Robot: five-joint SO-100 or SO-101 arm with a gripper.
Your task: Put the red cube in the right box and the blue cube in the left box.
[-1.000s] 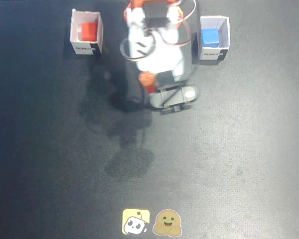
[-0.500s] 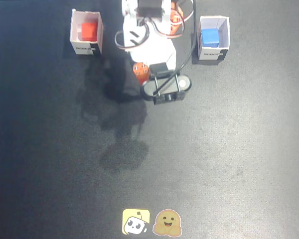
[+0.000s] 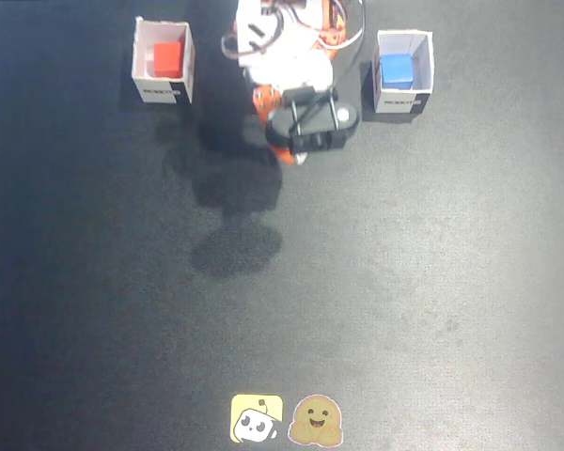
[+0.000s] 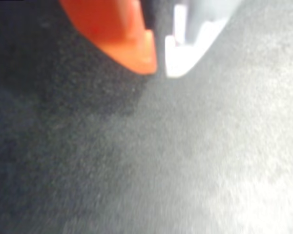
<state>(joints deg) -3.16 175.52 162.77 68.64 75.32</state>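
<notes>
Dark mat (image 3: pixel 432 282): red cube (image 3: pixel 167 59) inside far-left box (image 3: pixel 163 89), blue cube (image 3: pixel 395 69) inside far-right box (image 3: pixel 403 99); gripper (image 4: pixel 160 62) between, fingers pressed together, empty.

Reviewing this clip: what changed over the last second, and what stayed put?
The arm drew back toward the top of the fixed view, gripper empty with its fingertips nearly together, grasping and releasing nothing. The red cube stayed in the left box, the blue cube in the right box.

Fixed view soft, arm shadows on dark mat (image 3: pixel 404 310) — wrist view blurred, glare lower right.
</notes>
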